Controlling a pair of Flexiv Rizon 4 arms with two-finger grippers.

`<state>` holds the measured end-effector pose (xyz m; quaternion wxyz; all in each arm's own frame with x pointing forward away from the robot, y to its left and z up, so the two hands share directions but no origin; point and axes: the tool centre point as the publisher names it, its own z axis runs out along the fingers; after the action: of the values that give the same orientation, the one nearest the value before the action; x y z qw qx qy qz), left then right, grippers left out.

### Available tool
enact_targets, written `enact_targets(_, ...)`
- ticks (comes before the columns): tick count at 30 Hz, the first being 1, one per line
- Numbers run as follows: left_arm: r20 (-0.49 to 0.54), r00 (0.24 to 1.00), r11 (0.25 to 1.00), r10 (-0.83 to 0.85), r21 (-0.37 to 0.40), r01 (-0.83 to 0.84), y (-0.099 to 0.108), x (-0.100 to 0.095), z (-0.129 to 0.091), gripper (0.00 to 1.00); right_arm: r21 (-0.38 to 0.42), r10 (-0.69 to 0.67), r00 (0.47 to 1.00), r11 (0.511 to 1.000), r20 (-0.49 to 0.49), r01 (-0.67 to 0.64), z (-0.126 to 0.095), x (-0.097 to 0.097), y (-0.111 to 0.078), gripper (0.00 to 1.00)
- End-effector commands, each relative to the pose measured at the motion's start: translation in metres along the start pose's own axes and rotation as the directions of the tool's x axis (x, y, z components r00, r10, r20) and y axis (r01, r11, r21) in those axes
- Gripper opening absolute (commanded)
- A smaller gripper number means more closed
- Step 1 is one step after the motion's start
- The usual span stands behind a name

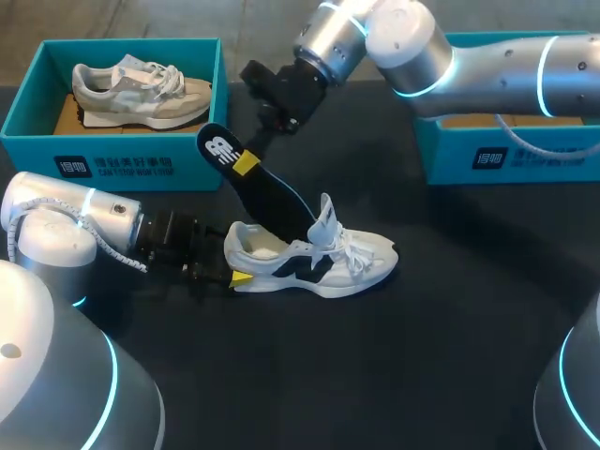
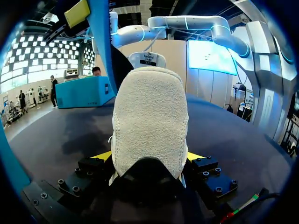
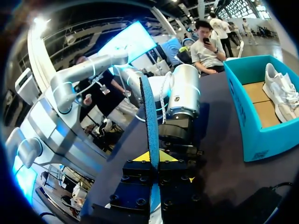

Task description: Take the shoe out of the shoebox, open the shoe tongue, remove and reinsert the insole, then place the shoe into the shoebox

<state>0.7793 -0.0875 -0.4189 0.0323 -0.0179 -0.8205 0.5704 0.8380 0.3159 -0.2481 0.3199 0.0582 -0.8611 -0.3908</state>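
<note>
Left claw (image 1: 234, 264) is clamped on the heel of a white sneaker (image 1: 323, 262) that stands on the black counter (image 1: 375, 375). Right claw (image 1: 246, 163) is closed on the one dark insole (image 1: 272, 202), whose lower end reaches into that sneaker. Two boxes are counted: a teal shoebox (image 1: 112, 159) beyond the left claw, holding a second sneaker (image 1: 141, 89), and a second teal shoebox (image 1: 511, 155) behind the right forearm.

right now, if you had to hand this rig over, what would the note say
Left end effector: shut on the heel of the white shoe, which stands upright on the table.
Right end effector: shut on the insole, which slants up with its toe end inside the shoe.
Left shoebox holds a second shoe.
Done: shoe out, tongue up.
Can't tell whether the insole is coming out or going back.
Left: seat insole, box the shoe.
</note>
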Motion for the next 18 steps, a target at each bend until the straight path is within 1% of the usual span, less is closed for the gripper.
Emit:
enact_targets(1, 0.000, 1.000, 1.000, 0.000, 0.000, 0.000, 0.004, 0.000, 0.000, 0.00, 0.000, 0.001, 1.000, 1.000, 0.017, -0.001, 0.000, 0.004, -0.001, 0.00)
enact_targets(4, 0.000, 1.000, 1.000, 0.000, 0.000, 0.000, 0.004, 0.000, 0.000, 0.00, 0.000, 0.001, 1.000, 1.000, 0.017, -0.001, 0.000, 0.004, -0.001, 0.00)
enact_targets(9, 0.000, 1.000, 1.000, 0.000, 0.000, 0.000, 0.004, 0.000, 0.000, 0.00, -0.065, -0.001, 1.000, 0.998, -0.009, 0.000, -0.011, 0.009, 0.009, 0.00)
enact_targets(10, 0.000, 1.000, 1.000, 0.000, 0.000, 0.000, 0.004, 0.000, 0.000, 0.00, -0.099, -0.019, 1.000, 0.995, -0.025, 0.016, -0.013, 0.010, 0.012, 0.00)
enact_targets(11, 0.000, 1.000, 1.000, 0.000, 0.000, 0.000, 0.004, 0.000, 0.000, 0.00, -0.106, -0.017, 1.000, 0.994, -0.027, 0.014, -0.015, 0.010, 0.014, 0.00)
enact_targets(12, 0.000, 1.000, 1.000, 0.000, 0.000, 0.000, 0.004, 0.000, 0.000, 0.00, -0.133, -0.042, 0.999, 0.990, -0.028, 0.038, -0.017, 0.012, 0.018, 0.00)
enact_targets(14, 0.000, 1.000, 1.000, 0.000, 0.000, 0.000, 0.004, 0.000, 0.000, 0.00, -0.154, -0.044, 0.999, 0.987, -0.024, 0.040, -0.020, 0.012, 0.023, 0.00)
enact_targets(15, 0.000, 1.000, 1.000, 0.000, 0.000, 0.000, 0.004, 0.000, 0.000, 0.00, -0.177, -0.054, 0.998, 0.983, -0.037, 0.047, -0.023, 0.013, 0.028, 0.00)
enact_targets(17, 0.000, 1.000, 1.000, 0.000, 0.000, 0.000, 0.004, 0.000, 0.000, 0.00, -0.186, -0.060, 0.998, 0.981, -0.035, 0.053, -0.026, 0.014, 0.034, 0.00)
enact_targets(18, 0.000, 1.000, 1.000, 0.000, 0.000, 0.000, 0.004, 0.000, 0.000, 0.00, -0.210, -0.072, 0.996, 0.976, -0.047, 0.061, -0.029, 0.016, 0.039, 0.00)
